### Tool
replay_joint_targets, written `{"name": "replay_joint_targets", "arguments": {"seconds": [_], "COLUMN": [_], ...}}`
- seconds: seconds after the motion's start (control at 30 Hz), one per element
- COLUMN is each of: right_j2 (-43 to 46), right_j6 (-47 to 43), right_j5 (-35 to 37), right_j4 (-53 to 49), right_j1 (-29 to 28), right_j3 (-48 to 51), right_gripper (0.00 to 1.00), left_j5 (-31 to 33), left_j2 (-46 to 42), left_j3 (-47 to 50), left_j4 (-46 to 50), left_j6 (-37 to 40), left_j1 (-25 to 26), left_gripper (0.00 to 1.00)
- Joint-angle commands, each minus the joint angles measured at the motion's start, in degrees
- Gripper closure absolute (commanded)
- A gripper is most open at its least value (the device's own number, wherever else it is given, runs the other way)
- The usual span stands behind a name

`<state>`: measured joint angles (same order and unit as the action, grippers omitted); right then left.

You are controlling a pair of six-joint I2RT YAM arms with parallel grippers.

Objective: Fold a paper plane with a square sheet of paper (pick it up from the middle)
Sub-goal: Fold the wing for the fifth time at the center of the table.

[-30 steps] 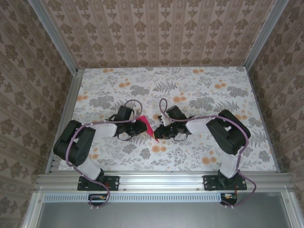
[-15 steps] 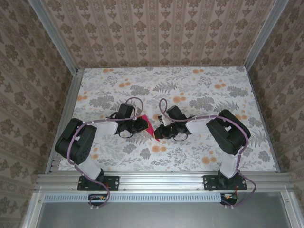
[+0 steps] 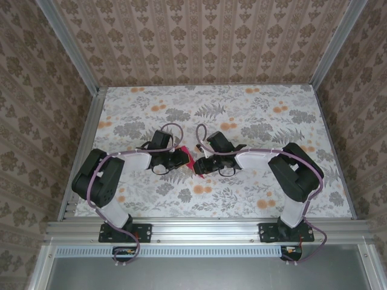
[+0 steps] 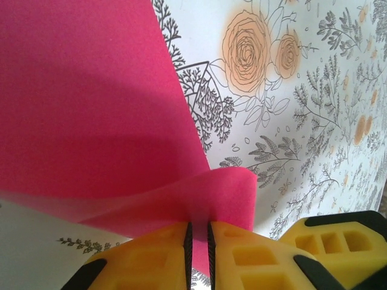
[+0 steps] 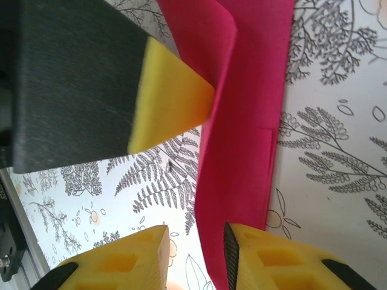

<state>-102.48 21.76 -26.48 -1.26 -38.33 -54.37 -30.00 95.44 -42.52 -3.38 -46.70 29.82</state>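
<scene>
Seemingly the folding is well along. From above, the square sheet of paper [image 3: 188,159] shows as a small magenta scrap held between the left claw [image 3: 182,158] and the right claw [image 3: 198,165], at the middle of the flowered worktop [image 3: 254,103]. A slim pointed dart is already formed.

In the left wrist view, the left claw [image 4: 198,232] is pinched narrow on a curled lip of the sheet [image 4: 91,103]. The rest of the paper stretches up and to the left, smooth and lying on the worktop.

In the right wrist view, the sheet [image 5: 248,121] is doubled, with one sharp lengthwise crease, so at least one fold looks made. The right claw [image 5: 195,232] stands partly apart around its lower end. The paper lies against one finger [image 5: 266,260] and clear of the other, so this claw is not clamping it. I judge that the nose is folded and the wing folds are under way.
</scene>
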Motion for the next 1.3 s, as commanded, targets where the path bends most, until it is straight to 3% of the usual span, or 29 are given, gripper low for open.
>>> {"name": "replay_joint_targets", "arguments": {"seconds": [0.0,0.47,0.6,0.83,1.0,1.27], "right_j2": [-0.9,-4.5,-5.1,-4.8,-3.0,-4.3], "right_j6": [-3.1,-5.8,-5.7,-4.9,-0.3,11.4], "right_j5": [2.6,5.7,5.8,5.5,-2.2,-14.0], "right_j4": [-3.3,-5.7,-5.4,-3.3,1.9,12.5], "right_j1": [-0.8,-2.4,-2.5,-2.2,-0.1,2.8], "right_j3": [-2.3,-5.0,-5.0,-3.7,-1.3,1.9], "right_gripper": [0.68,0.68,0.74,0.92,0.99,1.0], "left_j5": [0.3,1.3,1.3,1.1,0.6,-1.7], "left_j2": [1.2,2.0,2.3,1.8,-0.9,-4.7], "left_j3": [-1.6,-2.7,-2.7,-2.8,-2.1,0.6], "left_j4": [1.9,3.5,3.5,3.6,3.1,-0.9], "left_j6": [-0.6,-1.0,-1.0,-0.8,0.3,1.9], "left_j1": [0.1,0.1,0.1,0.0,-0.1,0.1], "left_gripper": [0.83,0.83,0.82,0.83,0.82,0.8]}}
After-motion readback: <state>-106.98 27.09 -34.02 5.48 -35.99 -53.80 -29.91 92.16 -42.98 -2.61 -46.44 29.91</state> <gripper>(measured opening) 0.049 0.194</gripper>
